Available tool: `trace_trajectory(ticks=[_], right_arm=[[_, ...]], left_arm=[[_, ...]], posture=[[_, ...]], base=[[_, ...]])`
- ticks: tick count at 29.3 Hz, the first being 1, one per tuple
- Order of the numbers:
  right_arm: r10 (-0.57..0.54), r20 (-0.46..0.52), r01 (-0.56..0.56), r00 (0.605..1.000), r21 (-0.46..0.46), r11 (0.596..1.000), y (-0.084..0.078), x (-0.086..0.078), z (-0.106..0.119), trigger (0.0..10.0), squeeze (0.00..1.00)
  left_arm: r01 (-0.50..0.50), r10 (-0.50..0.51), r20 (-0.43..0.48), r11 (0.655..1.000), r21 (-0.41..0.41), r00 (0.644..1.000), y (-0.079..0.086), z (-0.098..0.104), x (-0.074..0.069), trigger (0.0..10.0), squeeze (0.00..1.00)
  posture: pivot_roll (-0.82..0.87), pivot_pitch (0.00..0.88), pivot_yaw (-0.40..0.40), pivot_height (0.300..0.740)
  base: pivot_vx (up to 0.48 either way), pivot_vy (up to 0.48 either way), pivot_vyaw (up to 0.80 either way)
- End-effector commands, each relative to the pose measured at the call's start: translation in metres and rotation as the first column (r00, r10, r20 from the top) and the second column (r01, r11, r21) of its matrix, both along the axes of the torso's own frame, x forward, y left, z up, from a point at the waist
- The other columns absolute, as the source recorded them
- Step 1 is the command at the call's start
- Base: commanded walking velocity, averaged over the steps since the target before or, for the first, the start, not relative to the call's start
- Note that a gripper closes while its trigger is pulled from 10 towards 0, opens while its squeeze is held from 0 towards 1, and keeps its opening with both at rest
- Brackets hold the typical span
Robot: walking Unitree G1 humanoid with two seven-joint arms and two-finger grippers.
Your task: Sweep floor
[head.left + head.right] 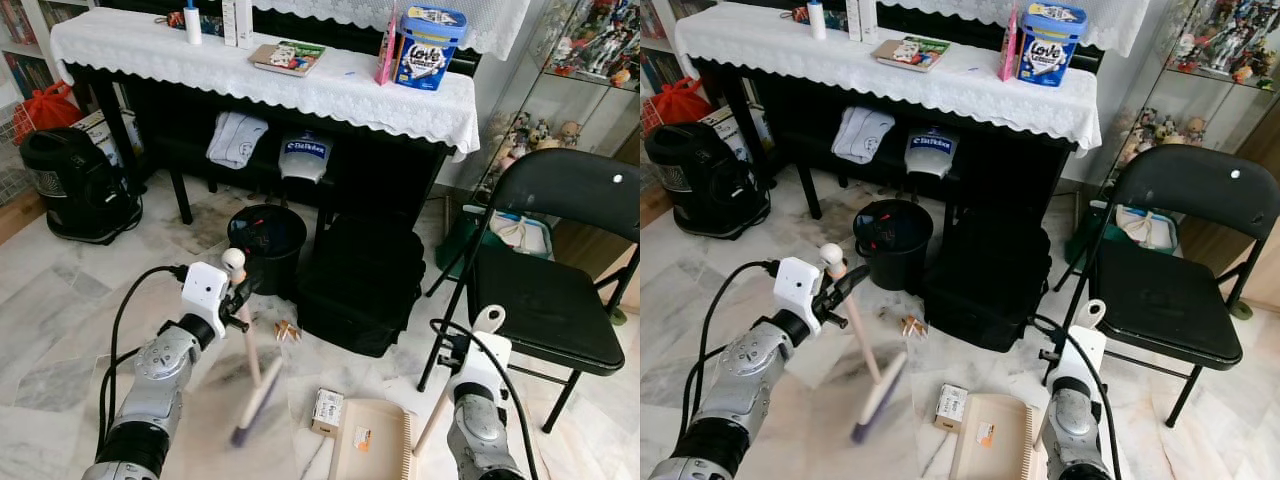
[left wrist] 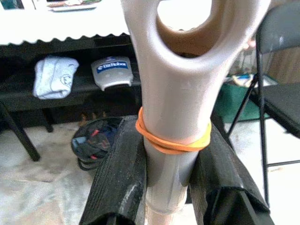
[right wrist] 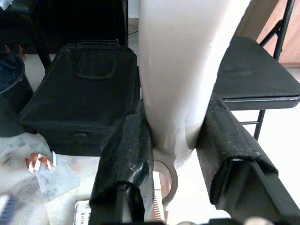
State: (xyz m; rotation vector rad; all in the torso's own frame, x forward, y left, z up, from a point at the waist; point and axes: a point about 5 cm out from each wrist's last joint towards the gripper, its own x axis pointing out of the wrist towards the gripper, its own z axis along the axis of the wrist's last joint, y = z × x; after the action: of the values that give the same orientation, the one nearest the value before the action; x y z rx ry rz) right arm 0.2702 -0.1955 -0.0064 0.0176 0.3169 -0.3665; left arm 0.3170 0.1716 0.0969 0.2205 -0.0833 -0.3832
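Brush [image 1: 252,385] is hanging tilted over the marble floor [image 1: 60,330], its head blurred, handle running up to the left gripper [image 1: 238,296]. Left arm is reaching forward from lower left, elbow bent, fingers [image 2: 119,178] clamping the handle just below an orange rubber band [image 2: 171,144]. Right arm is rising from the bottom edge, right gripper [image 3: 176,140] pointing forward, its fingers [image 3: 126,154] pinching the pale dustpan handle [image 1: 489,322]. Dustpan [image 1: 368,440] is sitting on the floor just beside the right arm. Small box [image 1: 327,410] is lying touching the pan's left edge; orange scrap [image 1: 287,331] is lying near the black bin [image 1: 266,240]. Black bag [image 1: 360,285] is standing between bin and folding chair [image 1: 550,290].
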Motion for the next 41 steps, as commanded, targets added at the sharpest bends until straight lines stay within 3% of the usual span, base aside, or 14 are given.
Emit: trace_trajectory(ticks=[1,7,9,12,22,31,36,41], right_arm=[[-0.003,0.039,0.004,0.999,-0.015,1.0,-0.003,0.007,0.009,10.0,0.0],[-0.007,0.047,0.008,0.999,-0.022,1.0,-0.004,0.007,0.009,10.0,0.0],[-0.009,0.05,0.01,0.999,-0.024,1.0,-0.004,0.007,0.01,10.0,0.0],[-0.026,0.058,0.028,0.998,-0.042,0.999,-0.007,0.007,0.012,10.0,0.0],[-0.089,0.074,0.096,0.993,-0.097,0.991,-0.019,0.004,0.014,10.0,0.0],[-0.088,0.071,0.094,0.994,-0.084,0.992,-0.016,0.005,0.014,10.0,0.0],[-0.053,0.05,0.055,0.997,-0.05,0.997,-0.009,0.006,0.01,10.0,0.0],[-0.053,0.043,0.055,0.998,-0.046,0.997,-0.008,0.006,0.01,10.0,0.0]], left_arm=[[-0.002,0.002,0.042,1.0,0.001,0.999,-0.006,0.003,0.0,10.0,0.0],[-0.093,0.094,0.055,0.995,-0.028,0.994,-0.005,-0.006,-0.001,10.0,0.0],[-0.151,0.155,0.044,0.985,-0.089,0.987,-0.003,-0.008,0.001,10.0,0.0],[-0.176,0.179,0.029,0.979,-0.103,0.983,-0.004,-0.012,0.002,10.0,0.0],[-0.171,0.174,0.029,0.98,-0.104,0.984,-0.009,-0.015,0.003,10.0,0.0],[-0.182,0.185,0.011,0.976,-0.122,0.983,-0.012,-0.018,0.005,10.0,0.0],[-0.121,0.117,-0.041,0.985,-0.12,0.992,-0.018,-0.021,0.009,10.0,0.0],[-0.116,0.11,-0.048,0.983,-0.144,0.993,-0.018,-0.02,0.011,10.0,0.0]], posture=[[-0.03,0.0,-0.113,0.74],[-0.04,0.0,-0.113,0.74],[-0.04,0.0,-0.116,0.74],[-0.04,0.0,-0.116,0.74],[-0.05,0.0,-0.113,0.74],[-0.05,0.001,-0.109,0.74],[-0.05,0.002,-0.106,0.74],[-0.05,0.002,-0.106,0.74]], base=[[0.0,0.0,0.0],[0.0,0.0,0.0],[0.0,0.0,0.0],[0.0,0.0,0.0],[0.0,0.0,0.0],[0.0,0.0,0.0],[0.0,0.0,0.0],[0.0,0.0,0.0]])
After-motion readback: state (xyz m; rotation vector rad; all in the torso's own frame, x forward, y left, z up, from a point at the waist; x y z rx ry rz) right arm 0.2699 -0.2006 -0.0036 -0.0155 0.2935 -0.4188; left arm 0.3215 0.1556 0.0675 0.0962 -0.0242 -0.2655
